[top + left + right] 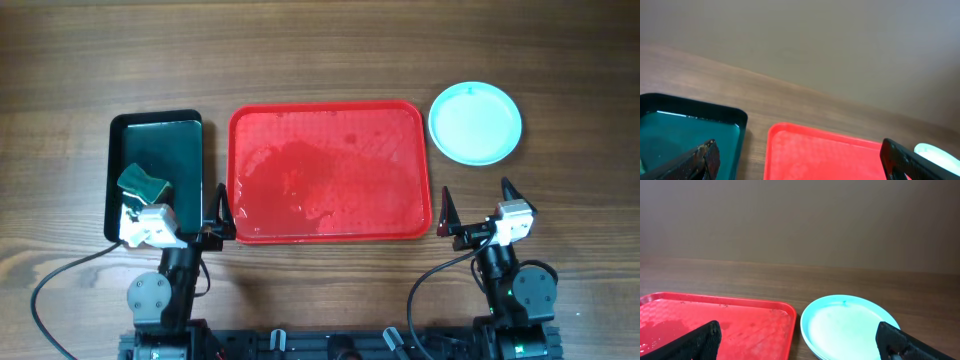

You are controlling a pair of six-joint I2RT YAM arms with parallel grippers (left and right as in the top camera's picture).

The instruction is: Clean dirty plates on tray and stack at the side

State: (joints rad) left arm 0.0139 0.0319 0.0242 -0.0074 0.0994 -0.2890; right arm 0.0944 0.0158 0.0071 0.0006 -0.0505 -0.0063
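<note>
The red tray (330,172) lies in the middle of the table with no plates on it, its surface wet and smeared; it also shows in the left wrist view (825,152) and the right wrist view (720,322). A pale turquoise plate (475,122) sits on the table right of the tray. No white plate is visible. My left gripper (220,218) is open and empty at the tray's front left corner. My right gripper (478,212) is open and empty in front of the plate.
A black tray (156,170) holding dark water stands left of the red tray, with a green sponge (144,183) at its front. The black tray also shows in the left wrist view (695,132). Cables run along the table's front edge.
</note>
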